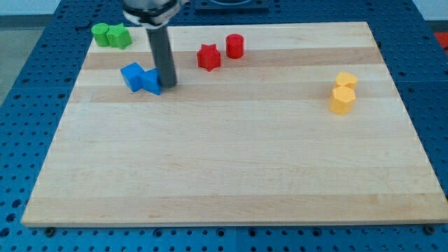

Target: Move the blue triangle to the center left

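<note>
Tip beside the blue blocks, upper left of the board [231,196].

The tip [169,87] touches the blue triangle's [152,82] right side; a blue cube [131,75] sits against its left. The rod carries no pincer.

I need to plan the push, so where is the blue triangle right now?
The blue triangle block sits in the upper left of the wooden board, touching another blue block on its left, with my tip right against its right side.

Lab test bench.
Wooden board [231,168] sits on a blue perforated metal table [28,126], small plastic blocks [343,93] scattered on it.
</note>
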{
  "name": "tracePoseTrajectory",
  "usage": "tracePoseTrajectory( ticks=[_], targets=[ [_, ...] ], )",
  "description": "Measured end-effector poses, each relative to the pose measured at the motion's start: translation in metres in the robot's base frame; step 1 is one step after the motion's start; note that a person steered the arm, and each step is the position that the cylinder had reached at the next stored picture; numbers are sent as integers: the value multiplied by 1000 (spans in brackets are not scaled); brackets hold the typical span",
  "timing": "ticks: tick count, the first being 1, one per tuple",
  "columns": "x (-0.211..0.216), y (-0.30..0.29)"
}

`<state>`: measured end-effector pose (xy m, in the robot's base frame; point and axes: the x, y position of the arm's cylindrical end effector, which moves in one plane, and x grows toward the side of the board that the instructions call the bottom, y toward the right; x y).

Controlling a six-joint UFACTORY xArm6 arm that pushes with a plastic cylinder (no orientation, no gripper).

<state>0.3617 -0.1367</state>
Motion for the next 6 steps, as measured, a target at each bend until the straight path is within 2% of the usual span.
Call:
tracePoseTrajectory(
  ticks=[2,4,6],
  targets=[
    [0,-66],
    [-13,-71],
    [9,-99]
  ],
)
